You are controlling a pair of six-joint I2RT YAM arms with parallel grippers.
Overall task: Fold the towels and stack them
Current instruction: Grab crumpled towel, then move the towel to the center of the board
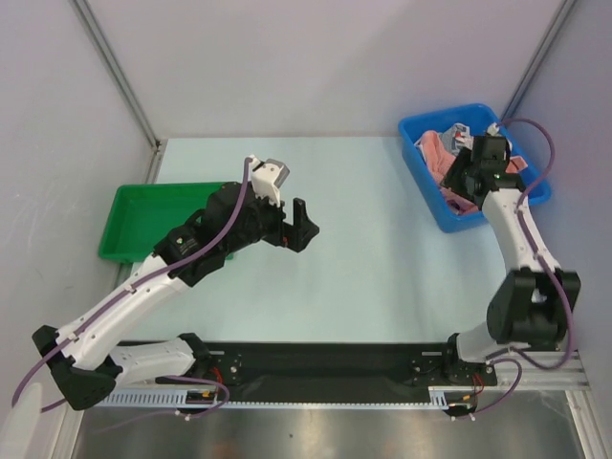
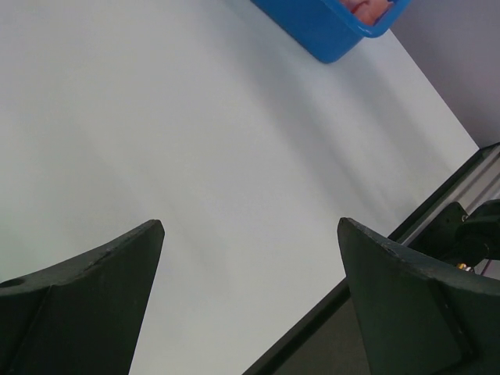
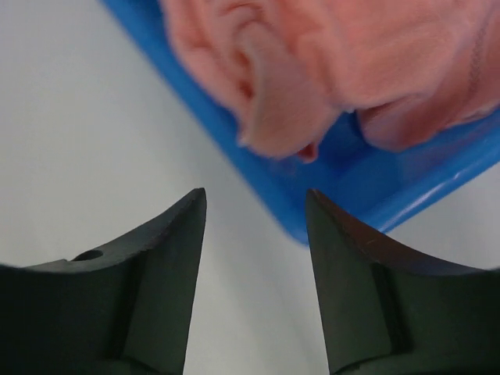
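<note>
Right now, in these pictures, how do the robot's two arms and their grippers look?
The left arm and the right arm have white links and black joints; a purple cable runs along each. The left gripper and the right gripper are black, with two wedge-shaped fingers each.

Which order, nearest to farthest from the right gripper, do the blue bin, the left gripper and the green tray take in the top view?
1. Blue bin: far right, directly under the right gripper.
2. Left gripper: open over the middle of the table.
3. Green tray: at the table's far left edge.
</note>
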